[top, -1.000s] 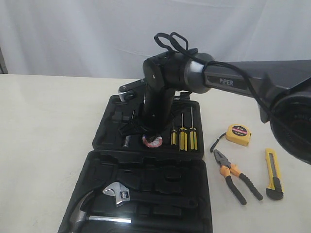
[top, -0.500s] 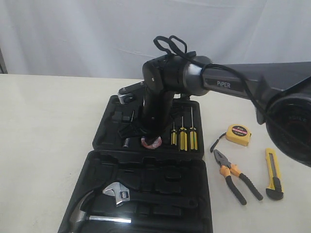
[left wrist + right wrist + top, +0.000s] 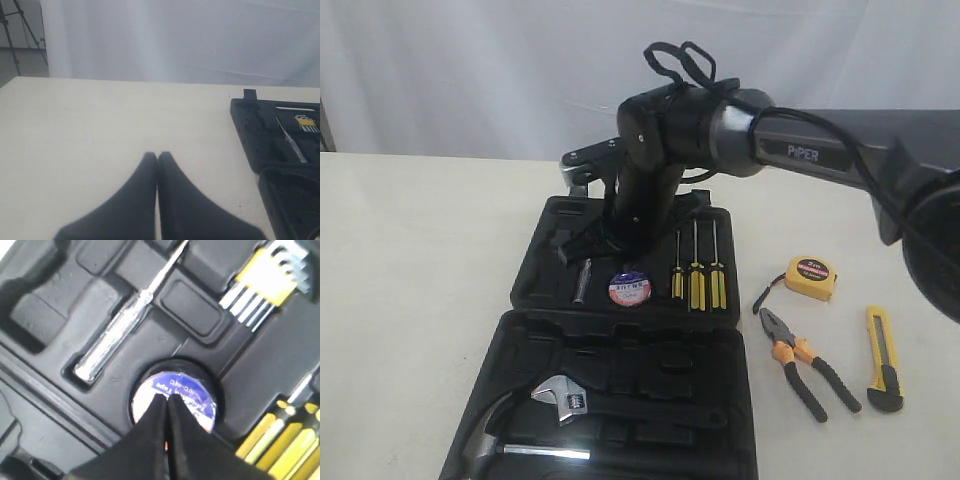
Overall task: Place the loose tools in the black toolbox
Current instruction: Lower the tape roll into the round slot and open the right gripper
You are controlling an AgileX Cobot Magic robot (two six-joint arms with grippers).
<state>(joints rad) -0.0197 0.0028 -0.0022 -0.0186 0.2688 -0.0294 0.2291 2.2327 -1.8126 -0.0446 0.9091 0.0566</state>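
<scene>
The black toolbox (image 3: 535,270) lies open on the surface (image 3: 410,260). Its far half holds the small tape roll (image 3: 629,289) in a round recess, blue-white label up with "Tape" just legible, and three yellow-handled screwdrivers (image 3: 696,280) to its right. The near half holds a silver wrench (image 3: 565,398) and a hammer (image 3: 490,430). The yellow tape measure (image 3: 809,277), pliers (image 3: 800,365) and utility knife (image 3: 883,358) lie loose on the right. The arm (image 3: 803,153) reads "PiPER". The right fingers (image 3: 145,435) are pressed together, empty, just above the roll; the left fingers (image 3: 135,195) are closed over bare surface to the left
</scene>
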